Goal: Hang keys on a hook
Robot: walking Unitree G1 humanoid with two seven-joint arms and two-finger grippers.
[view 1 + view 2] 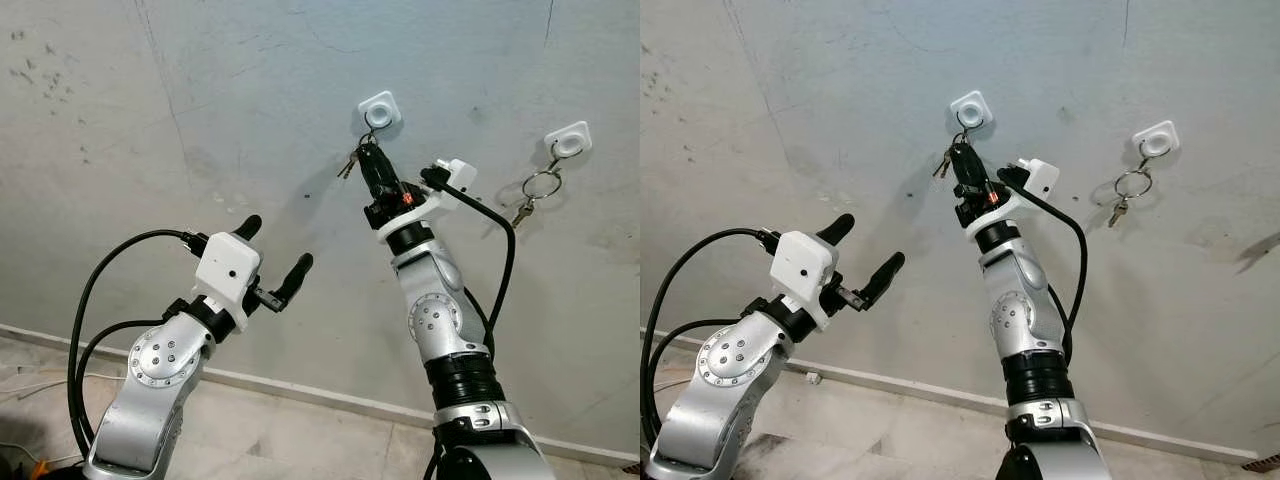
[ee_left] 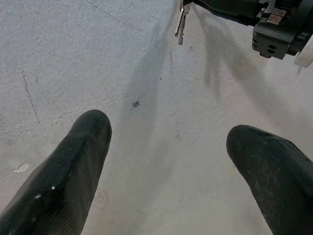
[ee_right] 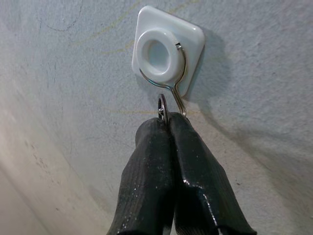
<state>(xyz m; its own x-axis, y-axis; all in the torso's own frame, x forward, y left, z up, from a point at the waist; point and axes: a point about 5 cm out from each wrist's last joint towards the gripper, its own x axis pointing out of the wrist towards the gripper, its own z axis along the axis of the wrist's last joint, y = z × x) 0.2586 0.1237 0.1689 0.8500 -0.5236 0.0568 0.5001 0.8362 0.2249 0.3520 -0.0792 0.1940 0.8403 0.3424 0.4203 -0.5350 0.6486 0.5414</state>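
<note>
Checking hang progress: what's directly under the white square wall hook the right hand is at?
Under the white square wall hook, its wire hook sits beside a metal key ring pinched in the right hand. Keys dangle beside it; the ring's lower part is covered.

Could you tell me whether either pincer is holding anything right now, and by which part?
The right pincer is shut on the key ring, with the keys dangling beside it, just below the wall hook. The left pincer is open, holding nothing.

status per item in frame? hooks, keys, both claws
Left hook: on wall, key ring at its wire.
Held keys: ring pinched, keys dangling.
Right claw: shut on the ring, just below hook.
Right hook: second key set hanging.
Left claw: open, off the wall.
</note>
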